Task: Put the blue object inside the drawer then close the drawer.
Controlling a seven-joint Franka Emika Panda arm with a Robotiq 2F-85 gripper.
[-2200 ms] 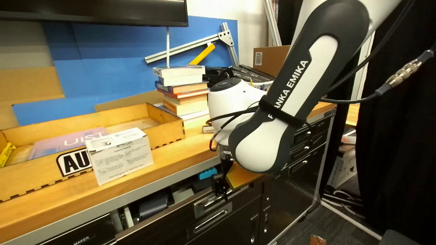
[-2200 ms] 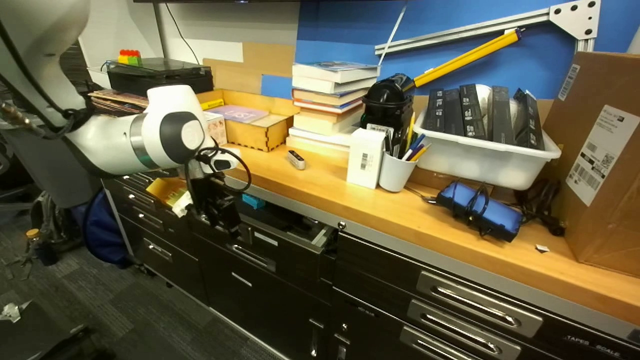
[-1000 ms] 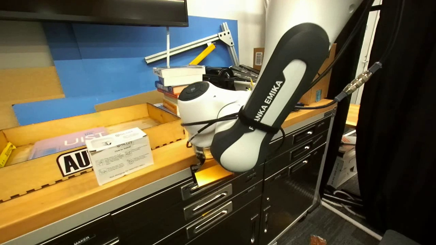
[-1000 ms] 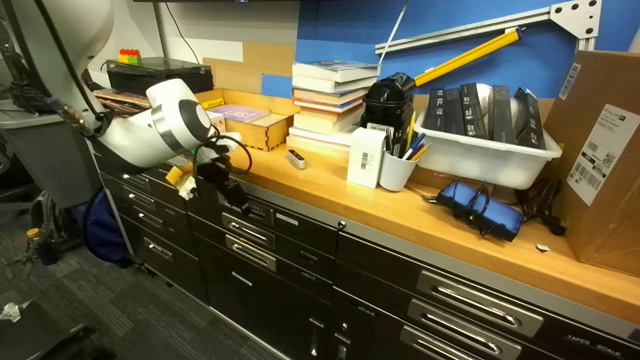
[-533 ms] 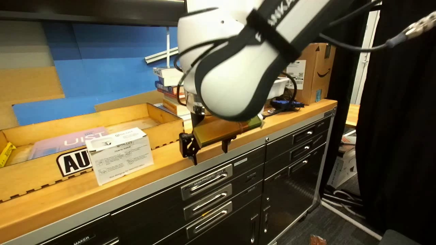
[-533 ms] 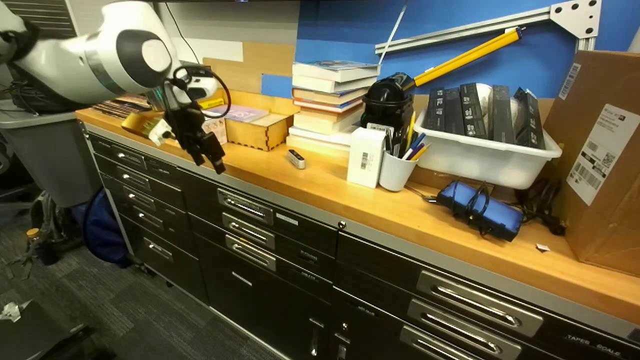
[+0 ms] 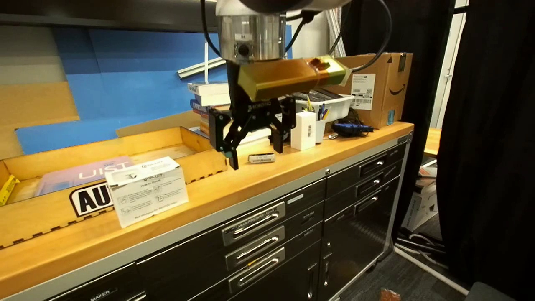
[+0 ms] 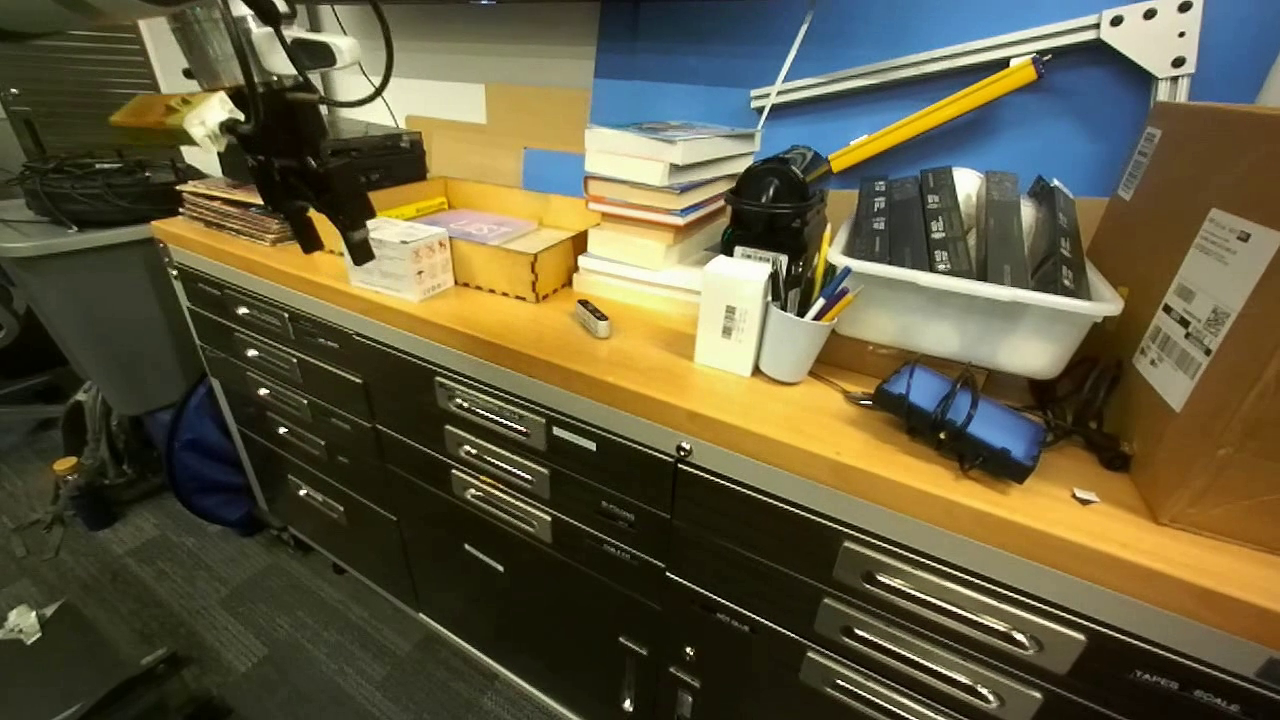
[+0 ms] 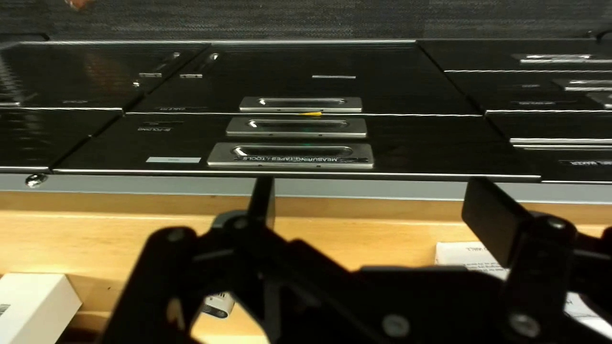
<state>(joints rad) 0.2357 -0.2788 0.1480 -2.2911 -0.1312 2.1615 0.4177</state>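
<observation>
Sitting flush where it gaped 2.2 s ago, the drawer (image 9: pixel 290 156) presumably hides the blue object, unseen in all 3 views, so the task looks done, the gripper (image 7: pixel 256 153) risen above the worktop (image 8: pixel 640 360), spread and empty.

Mid wrist view, I read "MEASURING TAPES / TOOLS" on the drawer (image 9: pixel 291 155); left in an exterior view, "UIST" on a purple sheet (image 7: pixel 79 172), "AU" on the tray (image 7: pixel 50 213).
</observation>
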